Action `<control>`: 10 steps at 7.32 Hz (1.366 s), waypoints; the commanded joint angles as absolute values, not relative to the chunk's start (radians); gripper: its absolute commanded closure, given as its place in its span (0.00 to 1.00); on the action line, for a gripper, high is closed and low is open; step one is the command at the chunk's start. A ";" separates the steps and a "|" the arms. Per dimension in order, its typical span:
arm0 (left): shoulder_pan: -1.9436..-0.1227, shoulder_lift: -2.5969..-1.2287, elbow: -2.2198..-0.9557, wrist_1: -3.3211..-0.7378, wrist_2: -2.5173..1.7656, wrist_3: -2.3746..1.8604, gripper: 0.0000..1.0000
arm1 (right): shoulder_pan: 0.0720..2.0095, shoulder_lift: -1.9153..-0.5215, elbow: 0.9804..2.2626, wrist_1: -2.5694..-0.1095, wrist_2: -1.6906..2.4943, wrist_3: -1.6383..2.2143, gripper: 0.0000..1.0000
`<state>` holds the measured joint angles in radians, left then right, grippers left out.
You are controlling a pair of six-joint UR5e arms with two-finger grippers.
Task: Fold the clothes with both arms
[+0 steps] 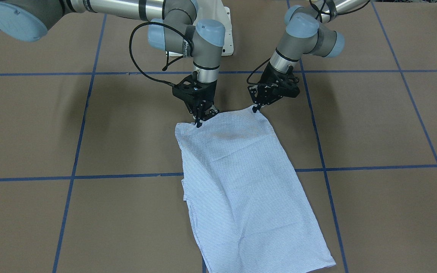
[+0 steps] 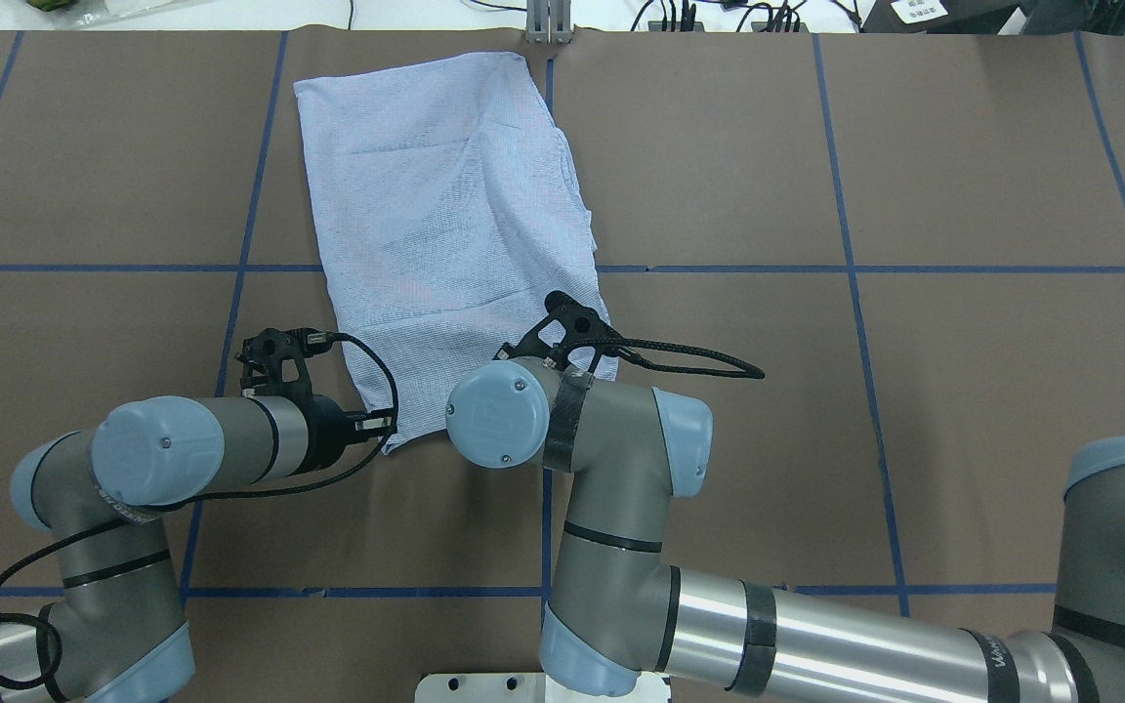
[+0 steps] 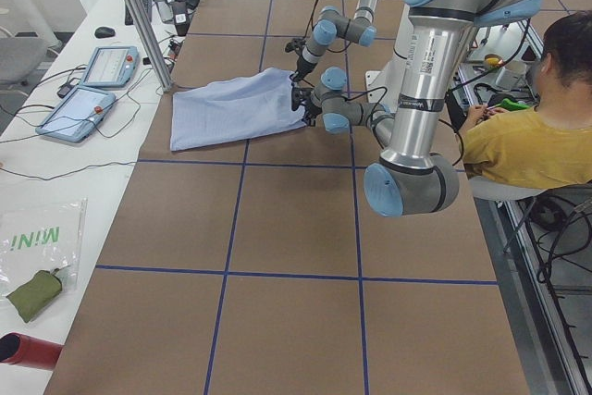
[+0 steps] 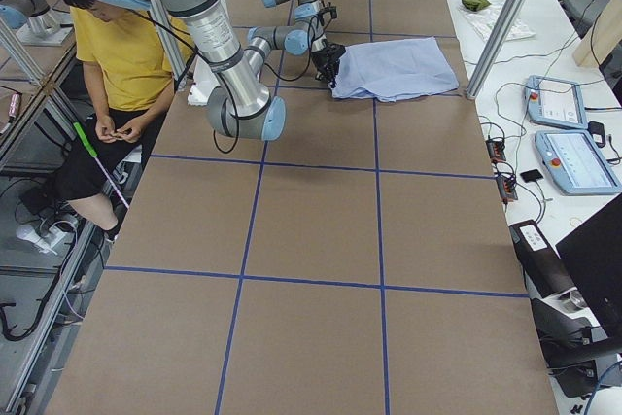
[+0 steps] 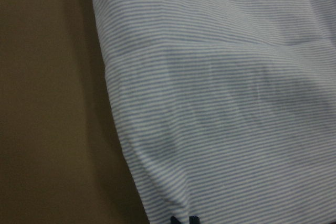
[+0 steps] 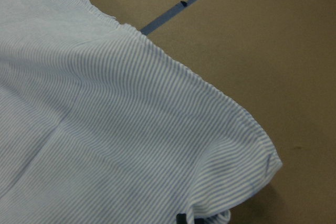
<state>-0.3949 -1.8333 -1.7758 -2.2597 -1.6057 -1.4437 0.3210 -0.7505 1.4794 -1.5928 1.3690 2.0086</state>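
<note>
1. The shirt lies flat on the brown table, already folded into a long, narrow panel. No collar, buttons or neck label show in any view.

2. Its long axis runs straight away from both grippers, from the robot's side toward the table's far edge. The short near edge sits right at the fingertips; the rest of the cloth stretches forward beyond them.

3. The left gripper is at the near corner on the robot's left. Its fingers look pinched on that corner, and the cloth there is drawn up into a small peak. In the left wrist view the striped fabric fills the frame right down to the dark fingertips at the bottom edge.

4. The right gripper is at the other near corner, pointing steeply down with its fingers closed on the edge. In the right wrist view the corner curls up just ahead of the fingertips.

5. Both arms are equally close to the shirt, each on its own corner, with the near hem stretched between them. My reading is that the next move carries this edge forward along the long axis to halve the panel, so the two grippers would need to travel together and level or the fold will skew.

6. Readable writing: only a partial brand mark on the right arm's forearm, too small to make out. A white bag on the side bench beyond the left arm shows green letters, mirrored and not legible with confidence.

7. A seated person is behind the robot, well apart from the shirt.
</note>
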 commanded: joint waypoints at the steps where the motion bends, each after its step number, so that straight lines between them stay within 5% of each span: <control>1: -0.379 -1.912 -1.868 -2.110 -1.614 -1.445 1.00 | 0.324 -0.892 1.640 -1.562 1.368 1.956 1.00; 5: -0.235 -1.913 -2.043 -2.063 -1.608 -1.516 1.00 | 0.157 -1.159 2.087 -1.654 1.272 1.966 1.00; 8: -0.172 -1.751 -2.248 -2.051 -1.611 -1.519 1.00 | -0.023 -1.125 2.302 -1.961 1.198 2.077 1.00; 10: -0.166 -1.727 -2.324 -2.013 -1.614 -1.534 1.00 | -0.014 -0.986 2.326 -2.121 1.201 2.086 1.00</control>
